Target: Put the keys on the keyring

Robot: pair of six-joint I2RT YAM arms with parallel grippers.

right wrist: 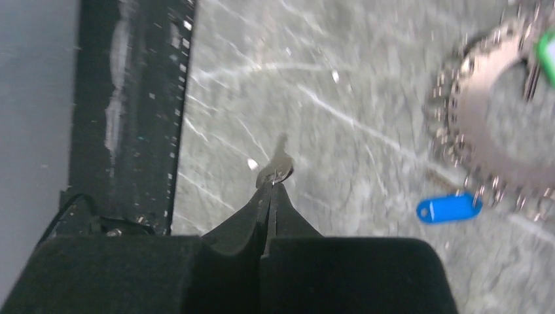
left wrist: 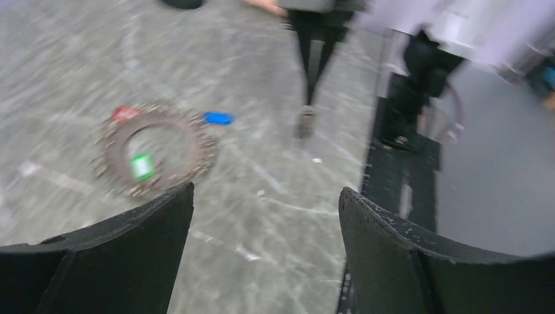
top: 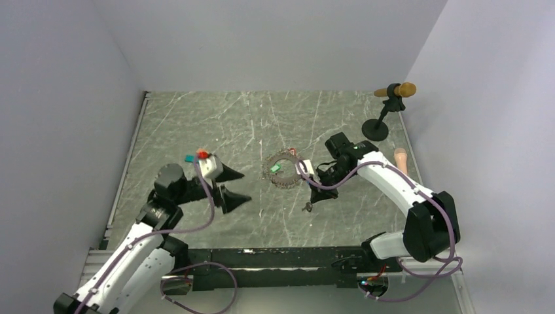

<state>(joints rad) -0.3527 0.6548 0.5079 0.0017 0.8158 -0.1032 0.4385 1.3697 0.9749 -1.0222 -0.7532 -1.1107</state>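
Found right pincer (right wrist: 270, 190) pinched fully together on a small key (right wrist: 275, 170), gripped at the very tips, just right of the keyring (top: 285, 171). Found head plain silver metal. Unable to tell through blur whether lifted clear of the surface (top: 196, 124).

Noted keyring lying flat mid-surface, with green key (left wrist: 140, 165) inside the loop, blue key (left wrist: 218, 118) just outside the rim, red key (left wrist: 124, 112) at the rim. Unable to confirm threading of any.

Found left pincer (top: 237, 186) spread wide, holding nothing, hovering left of the keyring and apart from it.

Judged step in hand: bringing the gripped key to the left pincer for a handover.

Judged next move to call for closing left pincer on the key, then opening right pincer to let it go.

Flagged risk: thin tip grip, liable to slip or twist.
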